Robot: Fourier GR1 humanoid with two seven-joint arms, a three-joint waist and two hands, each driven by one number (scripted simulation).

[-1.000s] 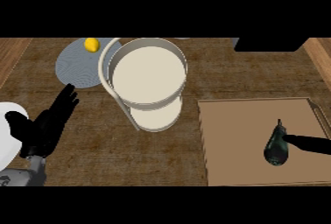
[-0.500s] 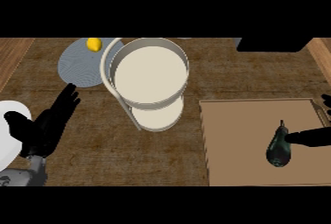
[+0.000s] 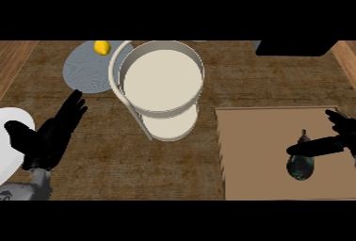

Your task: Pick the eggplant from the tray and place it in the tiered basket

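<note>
Rightward, the brown tray [image 3: 257,155] runs to the view's edge, and the dark eggplant [image 3: 301,162] lies on it near that edge, stem pointing up. Across the eggplant's upper part reaches the right hand [image 3: 332,141], thumb laid over it and fingers spread above; whether they grip it I cannot tell. Bare wooden counter [image 3: 173,164] lies between tray and left hand [image 3: 49,136], which rests open, fingers up, at the lower left. At center stands the tiered basket [image 3: 163,80], with a grey plate [image 3: 87,70] carrying a yellow lemon [image 3: 102,47] just behind its left side.
</note>
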